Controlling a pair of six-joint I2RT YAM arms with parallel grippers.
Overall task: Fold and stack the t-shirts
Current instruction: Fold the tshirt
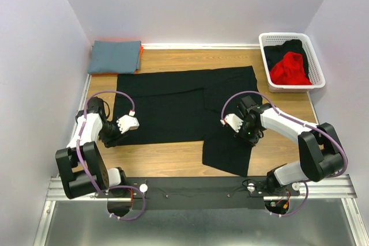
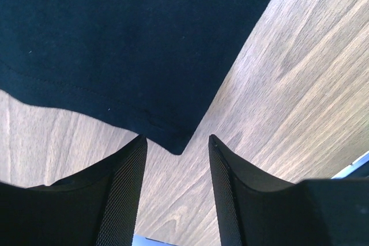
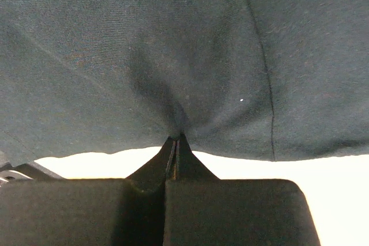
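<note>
Clamped shut at the right gripper (image 3: 176, 141) on a pinch of black t-shirt (image 3: 144, 44); half parted and empty at the left gripper (image 2: 176, 142), hem corner lying just ahead between the fingers (image 2: 124, 188); spreads flat across the table (image 2: 300, 84), long axis left to right; reaches in low from both sides.

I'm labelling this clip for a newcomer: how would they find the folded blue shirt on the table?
Start at the wooden table and go to its far left corner, opposite the white basket. There a folded slate-blue t-shirt lies flat, beyond the spread black t-shirt. It is the only blue cloth, neatly squared, with an orange t-shirt peeking out beneath it.
</note>
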